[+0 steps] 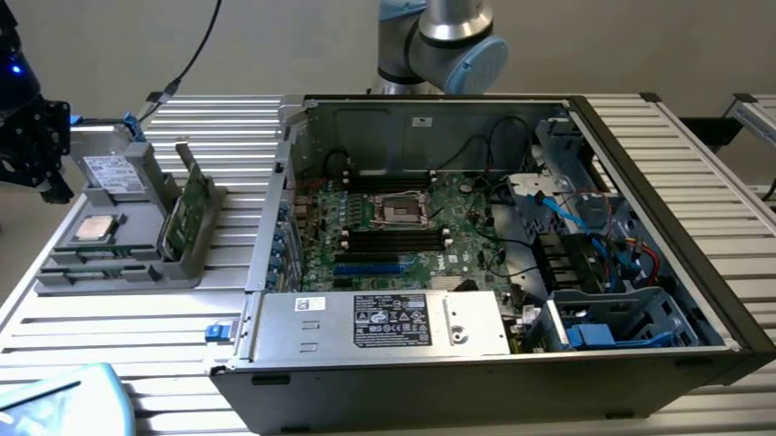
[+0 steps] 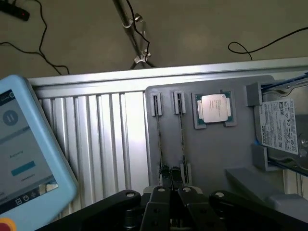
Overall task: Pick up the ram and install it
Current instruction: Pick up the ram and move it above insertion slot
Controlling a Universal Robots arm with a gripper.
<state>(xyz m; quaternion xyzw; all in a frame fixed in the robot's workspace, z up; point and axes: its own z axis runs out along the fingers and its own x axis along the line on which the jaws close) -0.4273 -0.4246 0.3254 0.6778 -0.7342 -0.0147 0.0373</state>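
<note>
Exterior view: ribbed aluminium counter (image 1: 679, 154), long parallel slats, dull silver. On it sits an open computer case (image 1: 679, 363) with black outer walls and a bare grey metal interior. A green motherboard (image 1: 424, 227) lies flat inside, with black slots in rows and a square socket in the middle. A boxy silver power supply (image 1: 376, 322) with a black label lies along the near edge. Blue and black cables are bunched toward the exterior view's right.

At the exterior view's left of the case lies a matte grey moulded tray (image 1: 115, 272) with raised walls and pockets. A pale blue pendant (image 1: 67, 400) with rounded corners sits at the near corner of the counter.

Tray contents:
- Boxy grey drive (image 1: 112, 171) with a white label, in the far pocket.
- Square processor (image 1: 94, 227) with a silver top, lying flat in its own recess.
- The ram (image 1: 177, 222): a thin green board standing on edge in the tray's narrow holders, at the near edge, in front of the processor.

Wrist view: the same tray from above. The ram (image 2: 182, 139) reads as a dark hairline edge between small grey clips, and a second like line runs parallel beside it. The processor sits just beside those.

The tool (image 2: 171, 199) is black and angular. Its fingers are pressed together with nothing between them, and it hangs over the near ends of the ram holders, apart from the sticks.
</note>
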